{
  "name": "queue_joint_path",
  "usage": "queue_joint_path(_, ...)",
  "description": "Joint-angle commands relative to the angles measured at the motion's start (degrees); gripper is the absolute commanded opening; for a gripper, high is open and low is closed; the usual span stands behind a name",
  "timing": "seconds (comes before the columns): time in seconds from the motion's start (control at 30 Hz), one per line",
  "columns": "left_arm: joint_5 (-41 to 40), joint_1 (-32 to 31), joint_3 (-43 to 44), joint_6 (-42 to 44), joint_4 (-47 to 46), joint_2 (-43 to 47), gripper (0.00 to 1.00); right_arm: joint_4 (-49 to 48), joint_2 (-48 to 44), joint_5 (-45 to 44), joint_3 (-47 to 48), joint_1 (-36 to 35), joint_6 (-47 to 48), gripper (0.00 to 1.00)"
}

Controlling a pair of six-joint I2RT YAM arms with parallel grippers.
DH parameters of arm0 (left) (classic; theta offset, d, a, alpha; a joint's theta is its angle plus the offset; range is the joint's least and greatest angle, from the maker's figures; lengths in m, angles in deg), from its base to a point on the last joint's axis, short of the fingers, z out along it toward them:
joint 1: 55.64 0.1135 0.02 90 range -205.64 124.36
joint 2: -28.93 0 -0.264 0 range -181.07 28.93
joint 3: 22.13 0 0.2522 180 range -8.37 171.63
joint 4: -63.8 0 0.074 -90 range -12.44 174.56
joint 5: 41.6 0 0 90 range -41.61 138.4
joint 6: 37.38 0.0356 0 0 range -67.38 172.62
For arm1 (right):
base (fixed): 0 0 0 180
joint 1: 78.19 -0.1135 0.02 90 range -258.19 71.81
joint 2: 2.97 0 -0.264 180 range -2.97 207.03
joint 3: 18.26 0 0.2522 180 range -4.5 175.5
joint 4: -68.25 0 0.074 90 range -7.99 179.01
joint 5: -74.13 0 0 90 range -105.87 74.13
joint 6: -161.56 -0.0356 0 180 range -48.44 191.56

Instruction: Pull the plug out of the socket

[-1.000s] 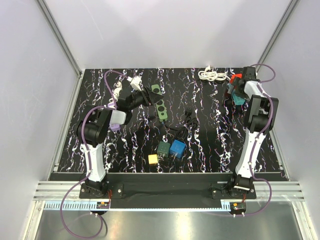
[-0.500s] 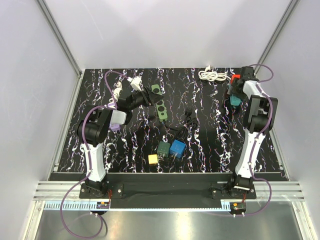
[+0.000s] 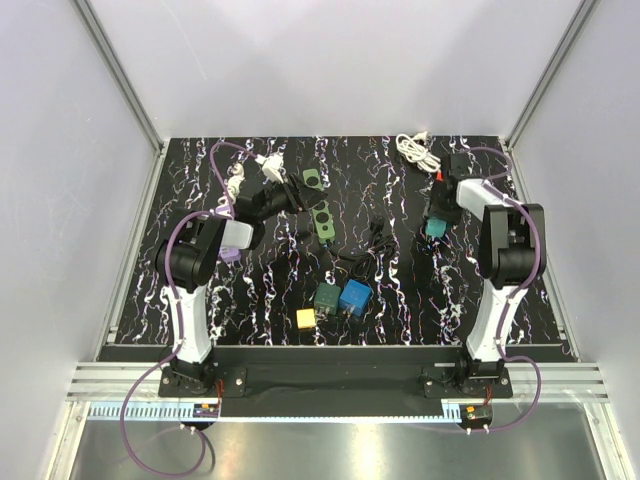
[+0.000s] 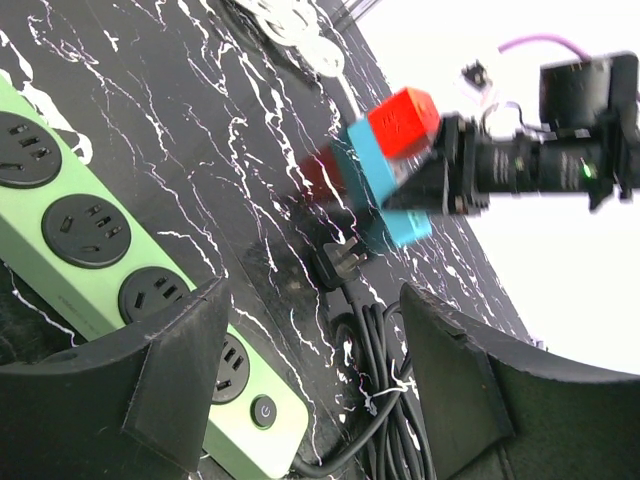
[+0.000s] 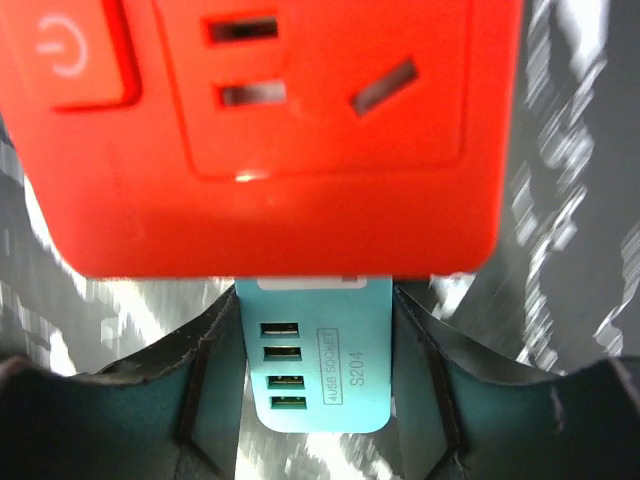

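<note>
Nearest, right in the right pincer (image 5: 313, 310), sits the cube socket (image 5: 280, 130). The two fingers are closed on its teal lower part, either side of the USB ports (image 5: 282, 365), and the red face stands out past the tips. I'd call it light, hard, rather slick plastic, so the squeeze wants to be firm.

The left pincer (image 4: 312, 300) is spread wide with nothing in it, and the end of the green power strip (image 4: 70, 230) lies under one finger. Ahead of its gap, on the table (image 4: 200, 150), lies the black plug (image 4: 340, 263), just below the held-up cube. Its black cord (image 4: 375, 350) is bundled closer to the pincer.

The plug looks like stiff moulded stuff and the cord floppy. I'd grip the body, never the cord, and pull straight along the pins.

Whether the plug is clear of the cube I can't say. The cube is blurred there, though the pins are in sight, and from above it's all too small.
</note>
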Motion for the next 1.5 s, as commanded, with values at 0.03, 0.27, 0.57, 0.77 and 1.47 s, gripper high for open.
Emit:
queue_joint_path(0.03,1.6,0.2,3.1,-0.3,-5.0,-1.2,0.72,-2.8,-8.5,0.5,-8.4,-0.9,-2.9,0.25)
queue_joint_path(0.27,1.6,-2.1,6.2,3.2,0.9,-1.3,0.72,-6.1,-15.3,3.2,-17.2,-2.0,-3.9,0.69)
queue_joint_path(0.57,-1.2,-6.0,9.0,9.8,13.9,4.2,0.72,-6.6,-23.6,6.1,-18.5,-1.8,-4.5,1.0)
queue_joint_path(0.77,-11.2,-13.2,14.2,17.9,32.2,9.9,0.76,-12.4,-28.7,12.4,-23.2,4.9,-9.4,1.0)
queue_joint_path(1.47,-34.8,-33.6,59.5,18.7,50.5,-17.5,0.97,-40.9,-42.2,25.6,-44.3,27.8,-24.5,0.89)
